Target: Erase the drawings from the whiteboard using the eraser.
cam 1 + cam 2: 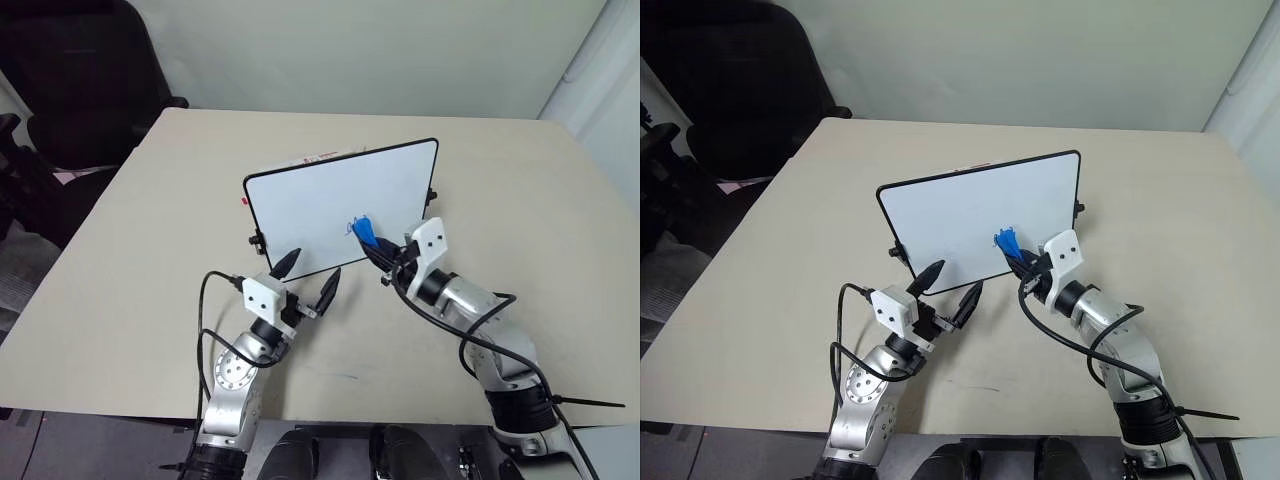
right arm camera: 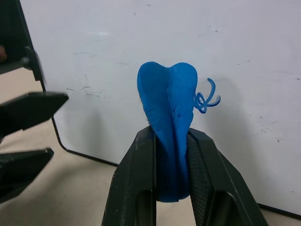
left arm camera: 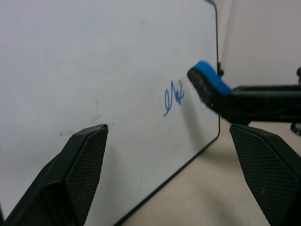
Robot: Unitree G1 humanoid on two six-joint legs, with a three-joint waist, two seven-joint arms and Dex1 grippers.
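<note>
Eraser [image 2: 168,117] pinched in right gripper [image 1: 383,252], beside scribble [image 3: 172,96].
Left gripper [image 1: 952,288] gapes empty; whiteboard [image 1: 330,200] stands unheld; pressing could tip it; folded eraser may slip.

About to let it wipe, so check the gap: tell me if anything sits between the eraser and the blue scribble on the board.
Nothing visible does. The right claw is shut on the eraser, whose tip sits right beside the drawings on the whiteboard. The open left claw is off by the board's lower edge, out of the way.
</note>
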